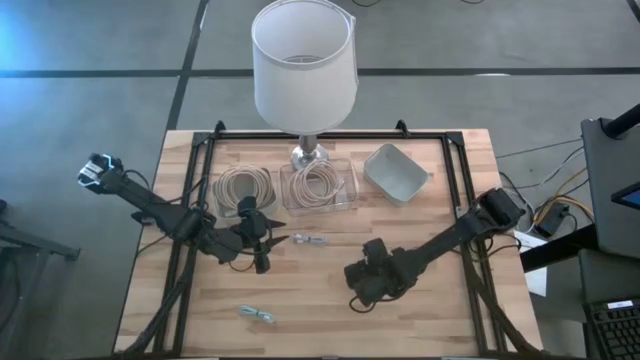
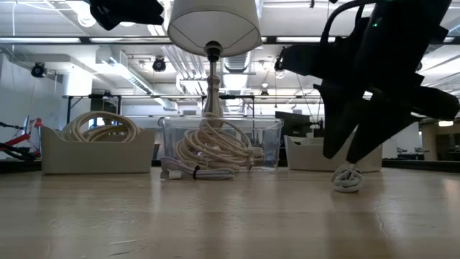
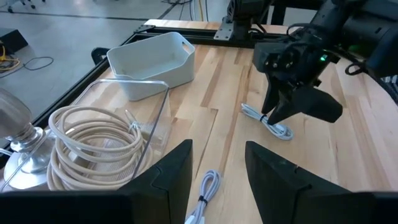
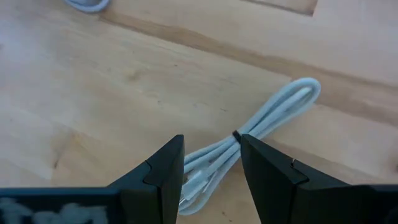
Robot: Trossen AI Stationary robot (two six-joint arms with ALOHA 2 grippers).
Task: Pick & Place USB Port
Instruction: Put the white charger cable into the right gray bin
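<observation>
A white USB cable bundle [image 4: 273,112], tied at its middle, lies flat on the wood table; it also shows in the low view [image 2: 347,178] and the left wrist view [image 3: 267,121]. My right gripper [image 4: 211,146] is open over it near the table's middle [image 1: 360,295], one finger on each side of the bundle's tied middle, tips just above it in the low view. My left gripper [image 3: 217,149] is open and hovers left of centre [image 1: 268,240], beside a second small cable [image 1: 310,240] lying on the table.
A lamp [image 1: 303,60] stands at the far edge. In front of it sit a clear bin [image 1: 320,185] of coiled cord, a bin with another coil [image 1: 243,187] and an empty white bin [image 1: 395,172]. A third small cable [image 1: 258,315] lies near the near edge.
</observation>
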